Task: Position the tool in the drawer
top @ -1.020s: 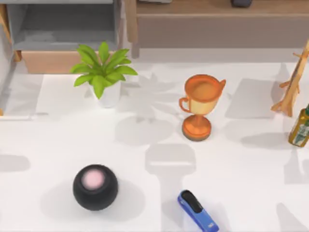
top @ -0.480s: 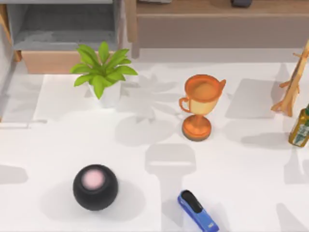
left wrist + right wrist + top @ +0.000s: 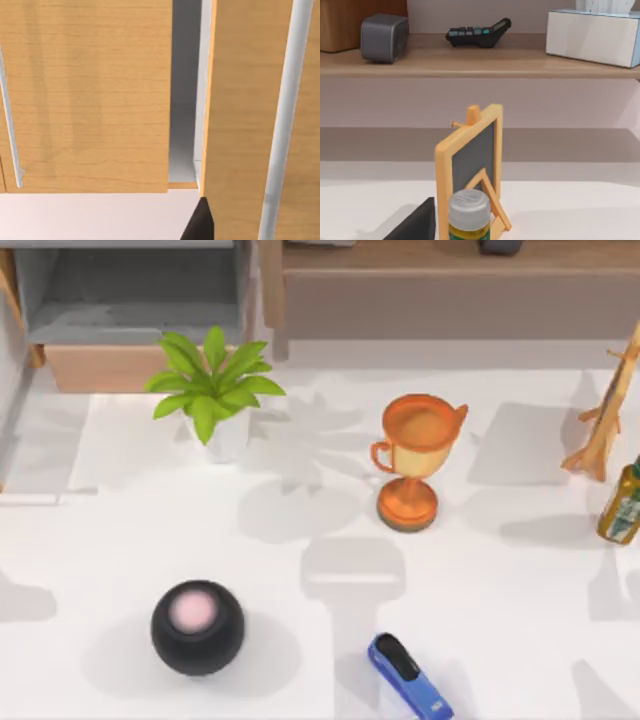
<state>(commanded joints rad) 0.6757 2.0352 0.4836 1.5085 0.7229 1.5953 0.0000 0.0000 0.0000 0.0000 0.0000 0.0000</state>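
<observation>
The tool, a small blue stapler (image 3: 408, 676) with a black top strip, lies at the front edge of the table, right of centre, angled toward the front right. The drawer (image 3: 100, 368) stands open at the back left, showing a grey inside behind its light wood front. A dark part of my left gripper (image 3: 200, 224) shows close to wooden cabinet fronts (image 3: 90, 95) with white bar handles (image 3: 280, 120). A dark part of my right gripper (image 3: 415, 225) shows low beside a bottle (image 3: 468, 214), far from the stapler.
A potted plant (image 3: 212, 390) stands in front of the drawer. An orange trophy cup (image 3: 415, 455) sits mid-table and a black ball with a pink spot (image 3: 197, 626) at front left. A wooden easel (image 3: 605, 420) and the bottle (image 3: 622, 502) stand at the right edge.
The arm shadow at the table's left edge has slid toward the front. The stapler, ball, trophy and plant have not moved.
</observation>
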